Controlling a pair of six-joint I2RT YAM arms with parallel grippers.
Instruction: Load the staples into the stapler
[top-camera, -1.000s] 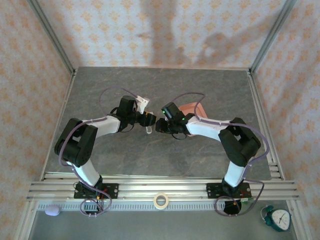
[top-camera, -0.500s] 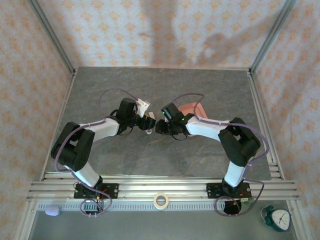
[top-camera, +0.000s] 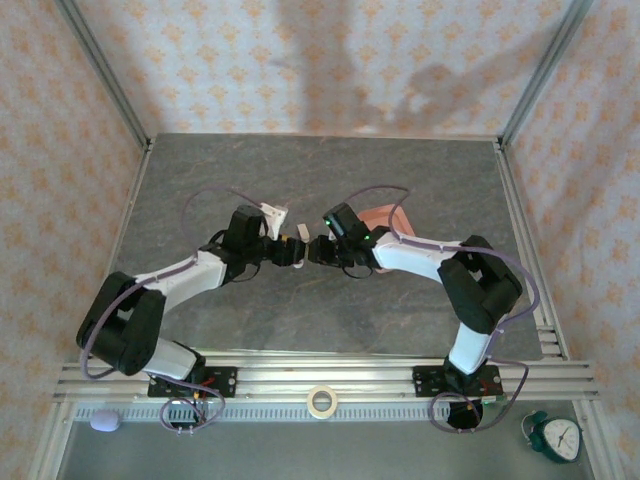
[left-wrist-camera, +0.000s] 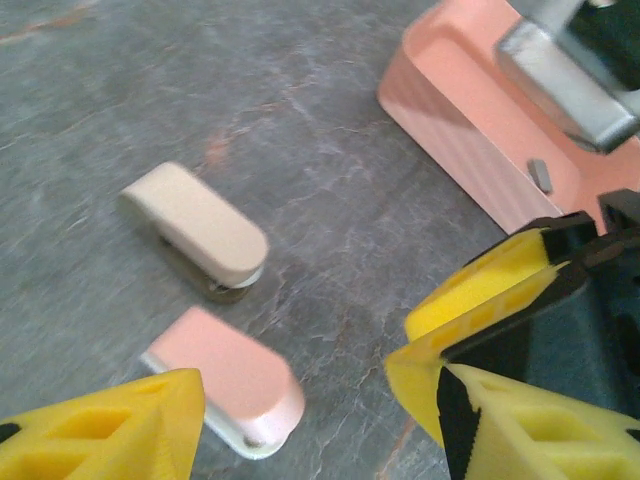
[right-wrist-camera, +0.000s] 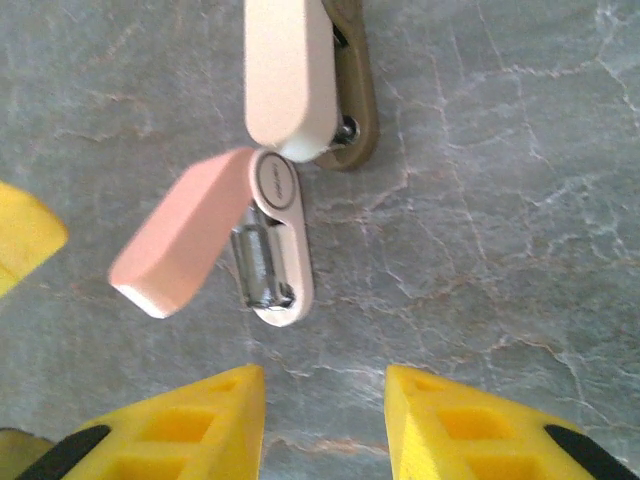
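One pink stapler (right-wrist-camera: 205, 255) lies swung open on the table (top-camera: 400, 180), channel bared, with a cream stapler (right-wrist-camera: 290, 70) just beside its hinge. Nearby, a pink tray (left-wrist-camera: 450, 110) holds staples (left-wrist-camera: 540, 172). The left gripper (left-wrist-camera: 300, 400) and right gripper (right-wrist-camera: 320, 400) are both open, empty, flanking it. The left arm's elbow has swung outward since a second ago.

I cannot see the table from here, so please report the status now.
Left gripper open, empty. Right gripper open, facing the stapler. Stapler open, channel exposed; staple strip in pink tray. Beige stapler beside its hinge.
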